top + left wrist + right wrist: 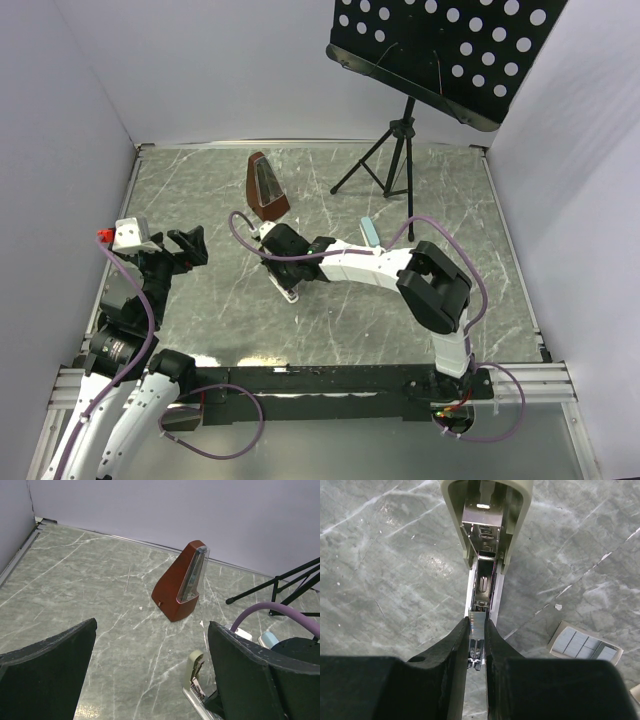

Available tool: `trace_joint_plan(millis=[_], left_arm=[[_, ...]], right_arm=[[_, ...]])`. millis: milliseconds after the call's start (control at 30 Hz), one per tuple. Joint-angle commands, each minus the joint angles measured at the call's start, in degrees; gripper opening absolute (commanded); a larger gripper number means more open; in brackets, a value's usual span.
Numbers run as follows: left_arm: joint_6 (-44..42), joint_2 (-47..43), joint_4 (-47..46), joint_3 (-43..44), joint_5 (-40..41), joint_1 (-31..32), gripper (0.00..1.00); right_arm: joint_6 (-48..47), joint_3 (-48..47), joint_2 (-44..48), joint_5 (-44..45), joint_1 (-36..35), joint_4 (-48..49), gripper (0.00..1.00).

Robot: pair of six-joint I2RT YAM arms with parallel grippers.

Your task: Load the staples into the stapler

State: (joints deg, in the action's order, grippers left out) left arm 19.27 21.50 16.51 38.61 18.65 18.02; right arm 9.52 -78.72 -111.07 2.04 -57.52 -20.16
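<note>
Right gripper [476,626]: pressed narrowly on the staples [475,656], a thin silvery strip pinched between its 2 dark fingers and held end-on above the stapler [485,530]. Straight ahead of those fingertips, the open metal channel [484,587], with the pale cream-green lid [451,515] swung up at the far end. Strip touching the channel or just over it: cannot tell. Down and to the right of the same fingers, near but apart, a small cream box [554,639] with more grey strips laid side by side, on the grey marbled table [380,580]. Left gripper [192,248]: spread wide, nothing between its 2 fingers, raised above the table and well apart to the left of the stapler. Ahead of the spread fingers, a brown metronome [182,582] standing upright; beyond the right finger, the black legs of a music stand [280,586] and a small light-blue piece [270,639], both near a purple cable [272,611].
</note>
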Motion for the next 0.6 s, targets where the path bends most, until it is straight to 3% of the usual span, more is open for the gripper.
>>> trace_joint_plan(millis=[0,567], left_arm=[[0.07,-0.49,-2.36,-0.03,-0.46,-0.09,0.97],[0.07,-0.40,-2.45,-0.03,-0.55,-0.09,0.97]], right_arm=[[0.15,-2.32,-1.35,0.07,-0.40,0.74,0.18],[-0.20,-1.26,-0.73,1.91,-0.40,0.12,0.18]])
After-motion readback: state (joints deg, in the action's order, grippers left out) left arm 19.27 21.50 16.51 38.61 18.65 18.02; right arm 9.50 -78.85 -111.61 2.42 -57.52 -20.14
